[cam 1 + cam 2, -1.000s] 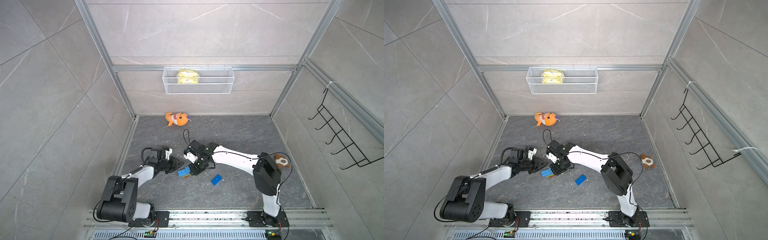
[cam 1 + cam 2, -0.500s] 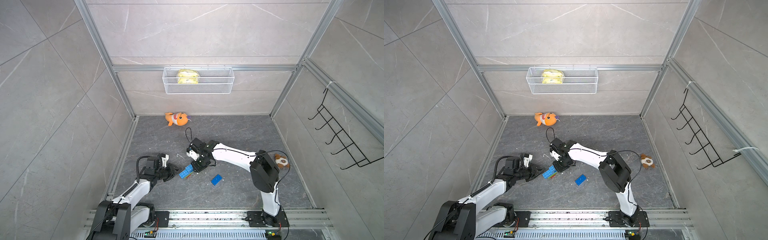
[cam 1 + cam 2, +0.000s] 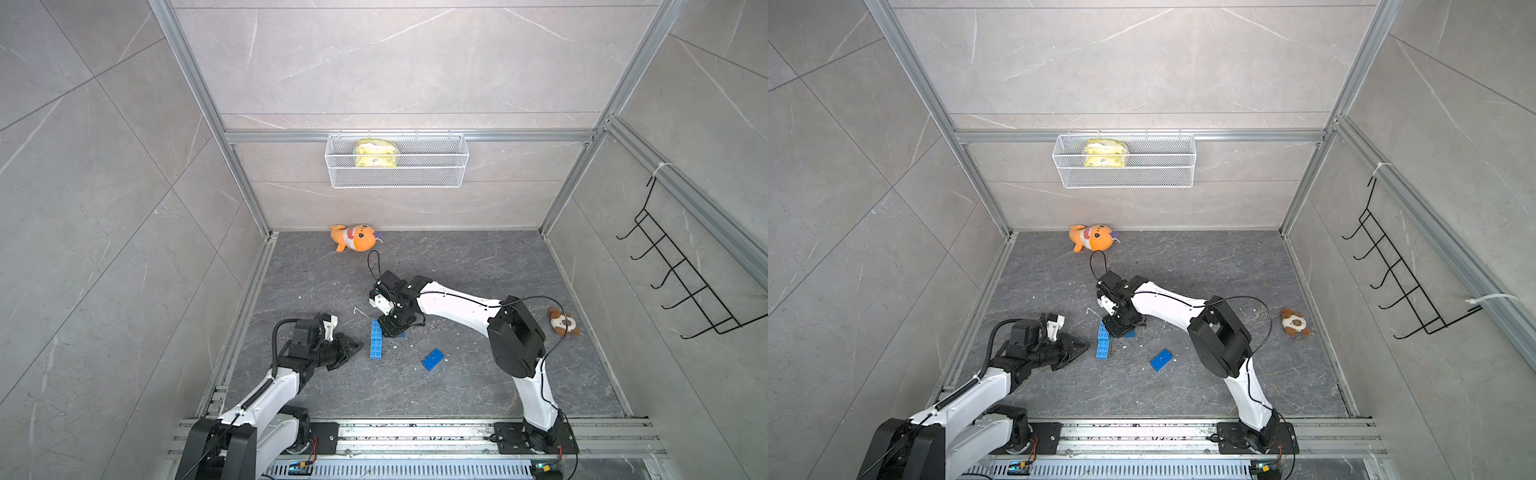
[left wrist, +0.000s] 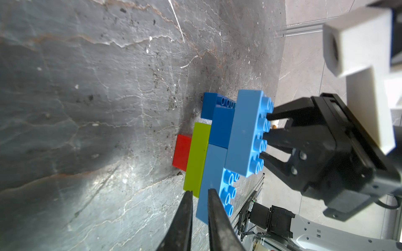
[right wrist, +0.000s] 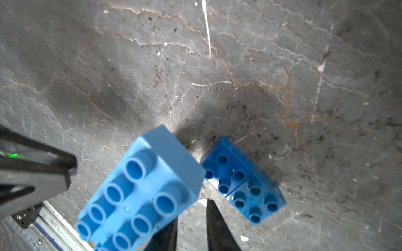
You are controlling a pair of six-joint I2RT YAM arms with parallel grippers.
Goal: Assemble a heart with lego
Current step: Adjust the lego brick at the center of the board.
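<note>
1. Left end effector [image 3: 358, 345] has backed off the heart [image 3: 377, 343], fingers nearly together, empty.
2. Right end effector [image 3: 390, 330] is empty beside its top blue brick [image 4: 245, 132]; heart stands red tip [image 4: 182, 152] down on the tabletop [image 3: 457, 395].

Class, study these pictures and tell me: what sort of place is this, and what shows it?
Probably a robot test cell dressed as a tiled room: the left arm and right arm are bolted to a metal rail, and an aluminium frame edges the grey tile walls.
</note>
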